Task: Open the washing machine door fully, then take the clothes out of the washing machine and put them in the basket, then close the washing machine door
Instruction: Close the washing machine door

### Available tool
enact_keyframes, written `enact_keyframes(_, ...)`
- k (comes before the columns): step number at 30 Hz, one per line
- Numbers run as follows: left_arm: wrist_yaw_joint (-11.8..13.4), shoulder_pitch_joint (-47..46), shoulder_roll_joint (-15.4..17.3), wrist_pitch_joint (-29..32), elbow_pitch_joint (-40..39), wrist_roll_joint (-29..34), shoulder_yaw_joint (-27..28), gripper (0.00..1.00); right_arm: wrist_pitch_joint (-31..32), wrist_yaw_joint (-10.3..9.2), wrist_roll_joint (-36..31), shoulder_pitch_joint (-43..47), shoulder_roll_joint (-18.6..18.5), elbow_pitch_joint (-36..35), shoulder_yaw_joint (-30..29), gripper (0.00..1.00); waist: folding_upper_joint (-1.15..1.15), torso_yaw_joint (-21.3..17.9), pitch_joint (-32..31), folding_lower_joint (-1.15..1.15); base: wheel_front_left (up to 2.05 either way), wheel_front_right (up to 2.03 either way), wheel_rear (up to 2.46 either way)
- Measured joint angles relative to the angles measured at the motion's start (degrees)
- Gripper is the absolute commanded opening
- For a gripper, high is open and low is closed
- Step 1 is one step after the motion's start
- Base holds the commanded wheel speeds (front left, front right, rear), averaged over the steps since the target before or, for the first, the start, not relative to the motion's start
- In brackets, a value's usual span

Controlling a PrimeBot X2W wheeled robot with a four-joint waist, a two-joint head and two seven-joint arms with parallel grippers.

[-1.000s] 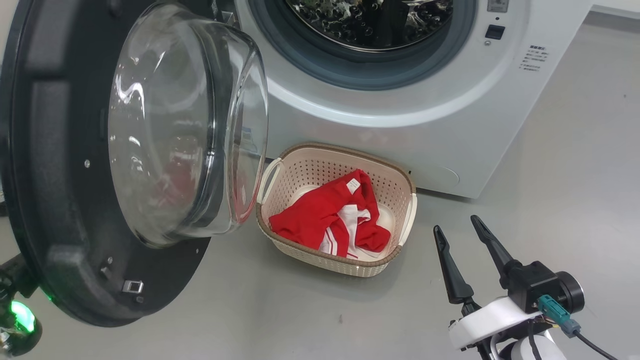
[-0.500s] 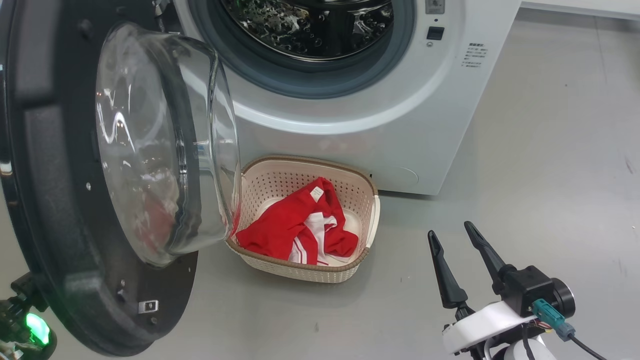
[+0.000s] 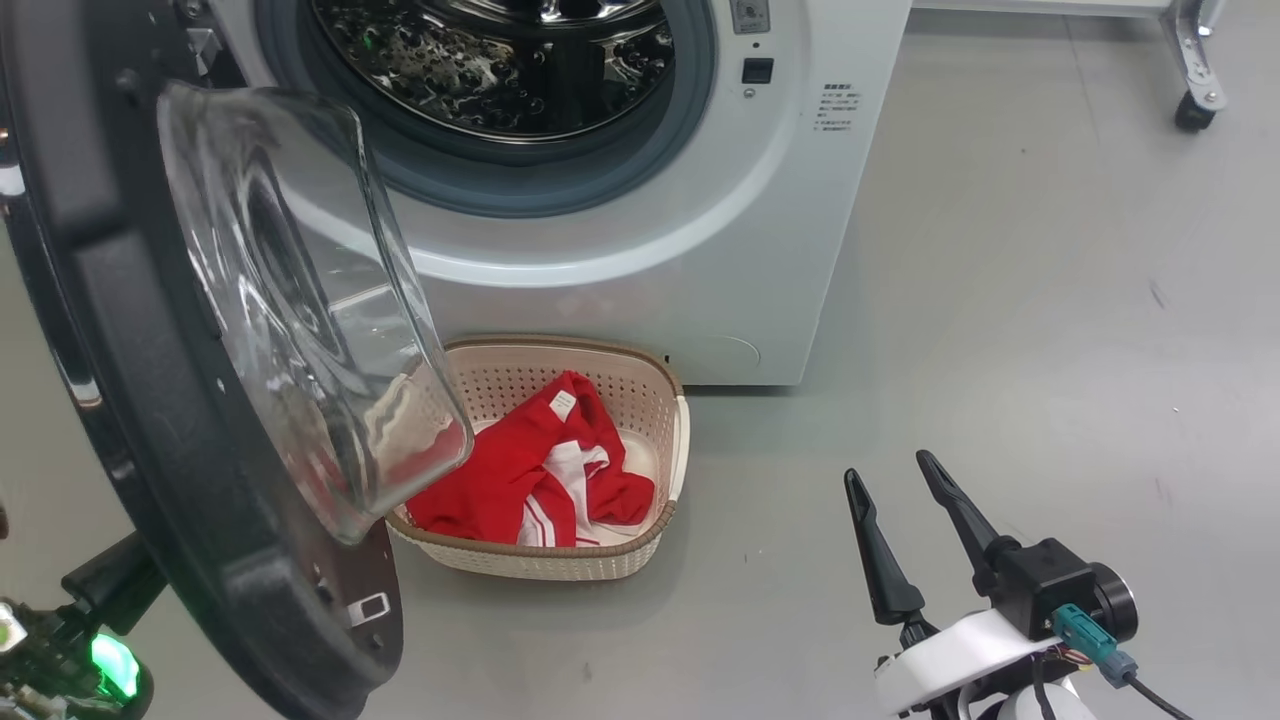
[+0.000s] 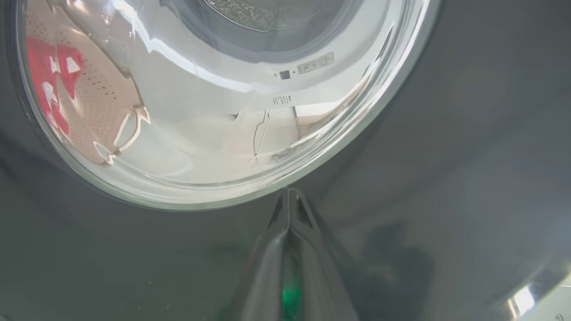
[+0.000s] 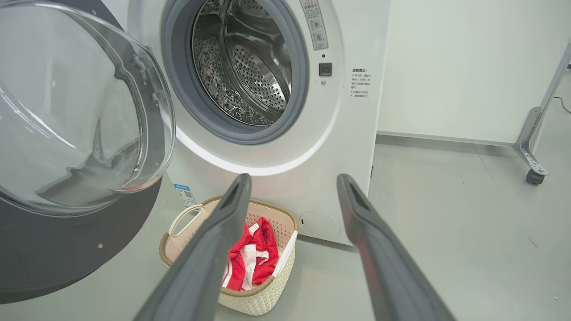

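Note:
The washing machine door (image 3: 150, 400) stands part-way open at the left, its glass bowl (image 3: 300, 300) turned toward the white washing machine (image 3: 640, 240). The steel drum (image 5: 241, 67) looks bare inside. The red clothes (image 3: 500, 480) with white stripes lie in the cream basket (image 3: 560, 565) on the floor below the opening, partly behind the glass. My left gripper (image 4: 289, 192) is shut, tips against the door's black outer rim just below the window. My right gripper (image 3: 888, 467) hangs open over the floor, right of the basket, holding nothing; in its wrist view the left finger crosses in front of the basket (image 5: 263, 290).
Grey floor (image 3: 1000, 350) stretches to the right of the machine. A metal frame leg on a caster (image 3: 1190, 105) stands at the far right by the wall. My left wrist, with its green light (image 3: 110, 665), sits low behind the door.
The door has swung toward the machine and its glass bowl now looks narrower, more edge-on. The head camera has turned, so the whole picture shifted left. The right gripper stays open.

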Motion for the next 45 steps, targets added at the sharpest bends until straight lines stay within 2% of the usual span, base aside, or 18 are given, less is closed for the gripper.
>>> enact_keyframes(23, 1.49, 0.46, -3.57, -1.54, -3.57, -0.09, -1.74, 0.0, -0.02, 0.0, 0.53, -0.07, 0.18, 0.83, 1.49, 1.0, 0.0, -9.68, 0.68, 0.0, 0.0, 0.0, 0.0)
enact_keyframes(45, 1.85, -8.1, -6.95, -8.61, -6.91, 2.1, -2.14, 0.0, -0.1, -0.57, 1.11, -3.58, 0.55, -1.87, 2.09, 1.0, 0.0, -15.94, 7.99, 0.0, 0.0, 0.0, 0.0)
